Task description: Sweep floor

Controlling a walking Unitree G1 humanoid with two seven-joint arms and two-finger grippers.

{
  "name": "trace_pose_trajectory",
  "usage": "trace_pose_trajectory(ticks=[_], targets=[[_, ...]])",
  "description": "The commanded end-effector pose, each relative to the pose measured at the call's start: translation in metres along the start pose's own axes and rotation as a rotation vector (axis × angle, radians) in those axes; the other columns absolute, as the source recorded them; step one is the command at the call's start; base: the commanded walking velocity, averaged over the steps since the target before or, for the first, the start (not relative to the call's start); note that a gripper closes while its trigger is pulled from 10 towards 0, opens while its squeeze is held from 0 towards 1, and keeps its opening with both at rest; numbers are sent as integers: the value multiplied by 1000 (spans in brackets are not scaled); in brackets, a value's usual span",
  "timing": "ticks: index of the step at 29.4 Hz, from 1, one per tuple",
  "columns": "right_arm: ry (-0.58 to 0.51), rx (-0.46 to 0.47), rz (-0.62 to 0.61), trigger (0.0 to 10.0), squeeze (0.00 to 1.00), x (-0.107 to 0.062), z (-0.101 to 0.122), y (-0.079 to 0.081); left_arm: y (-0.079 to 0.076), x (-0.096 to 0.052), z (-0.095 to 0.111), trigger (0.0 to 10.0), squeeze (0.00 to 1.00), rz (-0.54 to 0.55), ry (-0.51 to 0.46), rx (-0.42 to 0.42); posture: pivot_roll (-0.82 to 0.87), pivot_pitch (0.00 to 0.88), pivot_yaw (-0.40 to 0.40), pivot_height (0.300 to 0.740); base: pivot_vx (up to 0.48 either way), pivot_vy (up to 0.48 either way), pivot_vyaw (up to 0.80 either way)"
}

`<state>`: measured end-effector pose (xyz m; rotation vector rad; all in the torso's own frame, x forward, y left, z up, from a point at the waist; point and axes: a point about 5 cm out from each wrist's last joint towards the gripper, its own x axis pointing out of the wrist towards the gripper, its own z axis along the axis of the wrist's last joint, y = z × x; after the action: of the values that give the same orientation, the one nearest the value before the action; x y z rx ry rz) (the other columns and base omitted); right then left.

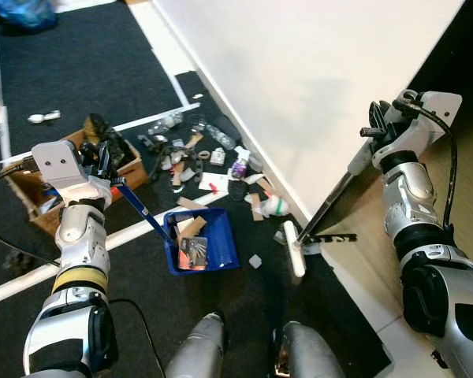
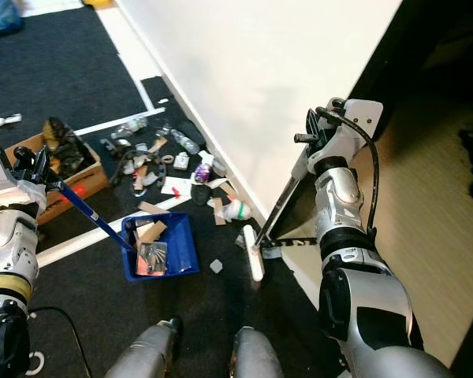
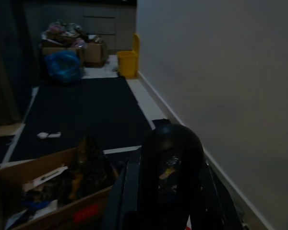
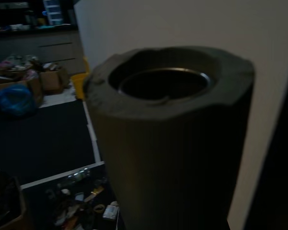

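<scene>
dark carpet [image 1: 71,71] meets a white wall [image 1: 315,71]. left gripper [image 1: 104,161] is clamped on the blue dustpan [image 1: 203,240] handle at 9 o'clock; right gripper [image 1: 376,134] is closed around the broom [image 1: 325,206] at 3 o'clock, litter pile [image 1: 197,153] at 12.

One blue dustpan [image 1: 209,246] is seen, with one blue handle [image 1: 139,206]. One broom [image 1: 325,213] is counted, with one white head [image 1: 293,249]. One open cardboard box [image 1: 43,193] is seen on the dark carpet. One yellow bin [image 3: 127,62] and one blue bag [image 3: 62,66] are counted. The scattered litter pieces [image 1: 213,161] cannot be counted exactly.
</scene>
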<state>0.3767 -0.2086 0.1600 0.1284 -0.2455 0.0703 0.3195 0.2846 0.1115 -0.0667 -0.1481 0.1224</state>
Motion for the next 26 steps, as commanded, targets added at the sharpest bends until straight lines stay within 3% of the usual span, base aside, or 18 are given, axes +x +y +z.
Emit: trace_pose_trajectory(ticks=[1,10,19,26], targets=[[-38,-16,0,10000,0,1,7,-2,-9,2,0,10000,0,-25,-17,-6,162,34,-65,740,0,0,731],[-11,-19,22,10000,0,-2,0,1,-34,0,-15,10000,0,-90,25,-39,153,13,-71,740,0,0,728],[4,-4,17,10000,0,-5,-5,1,-26,3,-9,10000,0,-80,18,-29,154,0,-64,740,0,0,731],[1,2,11,10000,0,-5,-6,1,-33,4,-12,10000,0,-108,32,-38,152,0,-51,740,0,0,731]])
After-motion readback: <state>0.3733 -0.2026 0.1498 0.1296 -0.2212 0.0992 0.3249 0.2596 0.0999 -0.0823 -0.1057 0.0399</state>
